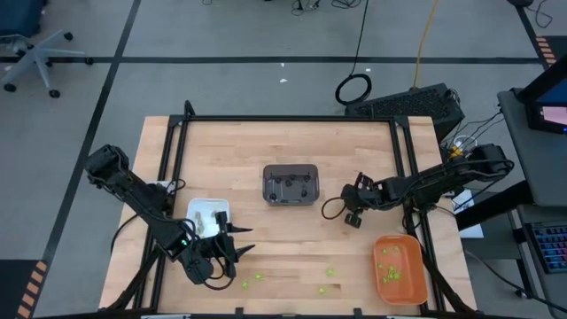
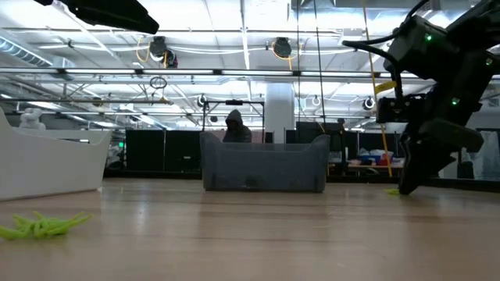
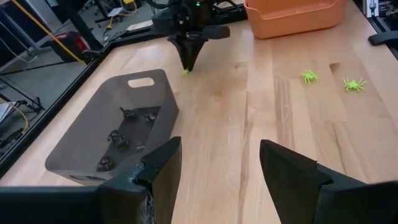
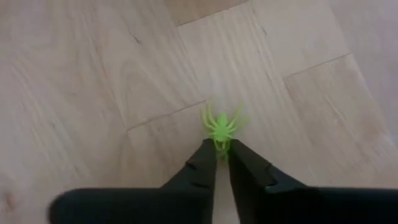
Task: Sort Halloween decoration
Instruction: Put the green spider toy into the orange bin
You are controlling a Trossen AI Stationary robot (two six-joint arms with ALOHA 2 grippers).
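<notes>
R gripper (image 4: 221,157) is down on the table (image 1: 292,239), just right of the grey tray (image 1: 291,184), fingers pinched together on the rear end of one green spider (image 4: 221,127). The grip looks thin, only the tail of the body is caught and the legs are splayed free in front. To do this well, lift straight up and slow, no sideways drag, else the spider probably slips out. Then carry it to the orange tray (image 1: 399,269), where other green ones already lie, and let go low over the tray, not from height.

L gripper (image 3: 219,163) hovers near the front-left of the table by the white tray (image 1: 207,215), fingers about half open, holding nothing.

More green spiders lie loose: two (image 3: 309,76) near the orange tray in L wrist view, a few along the front edge in high view, one close to the low cam (image 2: 43,225). Dark ones sit in the grey tray.

Hard to tell:
- whether the spider is truly clamped or only nudged
- white tray contents, just small specks from above
- exact count of dark pieces
- low view shows R gripper only as a dark shape, tips unclear
</notes>
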